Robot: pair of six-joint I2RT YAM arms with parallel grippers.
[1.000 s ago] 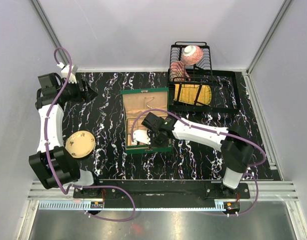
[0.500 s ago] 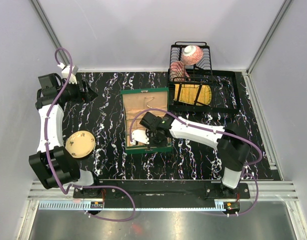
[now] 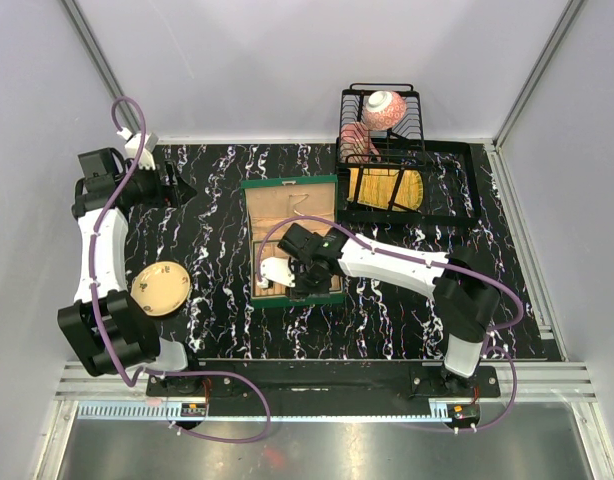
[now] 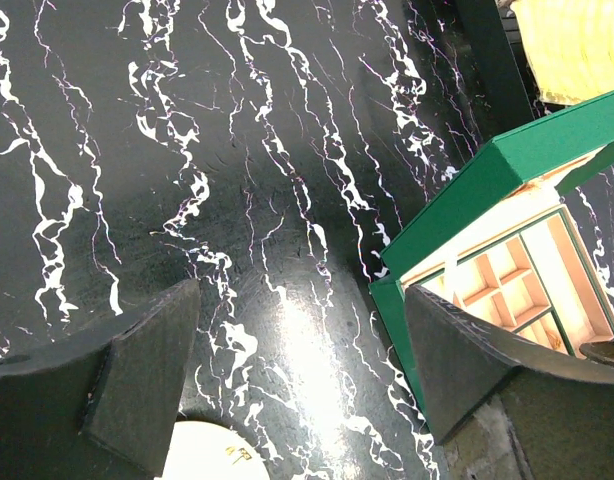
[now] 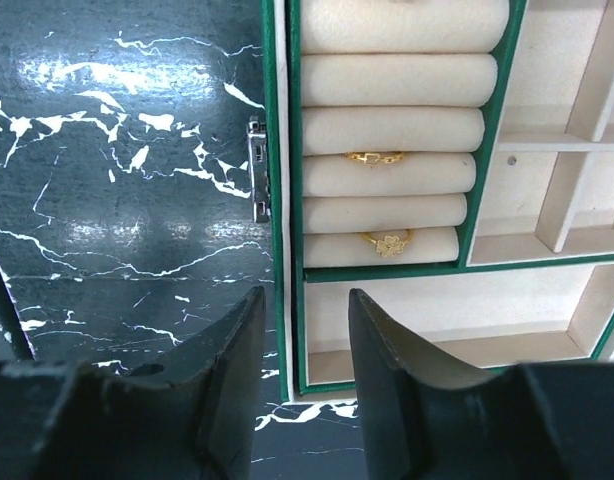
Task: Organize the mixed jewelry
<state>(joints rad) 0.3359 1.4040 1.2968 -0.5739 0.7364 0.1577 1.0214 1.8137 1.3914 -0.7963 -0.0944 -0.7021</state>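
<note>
Two gold rings are in the cream ring rolls (image 5: 392,127) of the green box (image 3: 336,296): a flower ring (image 5: 387,242) in the end slot and a flat ring (image 5: 375,157) two slots away from it. Both lie just behind the near wall of the box, the wall with the metal clasp (image 5: 257,170).

The right gripper (image 5: 305,297) hangs above this wall. Its jaws are a little apart, wider than the wall, and we see nothing gripped between them. From above, the right gripper (image 3: 276,273) and its arm cover most of the tray, so we cannot see the other compartments there. The open lid (image 3: 287,208) stands on the far side.

The left gripper (image 4: 302,290) is over the black marble table (image 3: 217,240) at the far left, well apart from the box, with its jaws spread wide and empty. A gold plate (image 3: 160,287) lies at the near left beside the left arm. A wire rack (image 3: 420,152) with a bowl (image 3: 384,108) stands at the far right.
</note>
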